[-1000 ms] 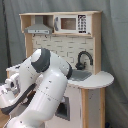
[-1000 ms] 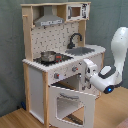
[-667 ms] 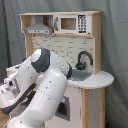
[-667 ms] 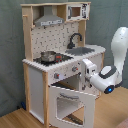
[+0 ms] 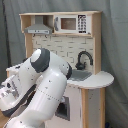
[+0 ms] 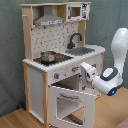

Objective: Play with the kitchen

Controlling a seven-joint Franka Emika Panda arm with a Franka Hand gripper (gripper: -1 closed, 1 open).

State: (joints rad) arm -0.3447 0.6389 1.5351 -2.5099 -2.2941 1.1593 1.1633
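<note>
Floor [image 6: 15,120]: light wood boards, seen in the second exterior view. Standing directly on it: the kitchen [image 6: 37,80], white panels with light wood frame.

Kitchen surface [image 6: 92,50]: white top. On it, a small pot [image 6: 48,56] on the dark hob [image 6: 61,58]; grey sink [image 6: 82,50] set in; black faucet [image 6: 75,38] behind the sink.

The white arm [image 6: 118,60] rose at the second exterior view's right. It bent low, wrist [image 6: 100,80] reaching left.

White-and-wood kitchen [image 6: 47,70] — black faucet [image 6: 75,37], grey sink [image 6: 83,50].
</note>
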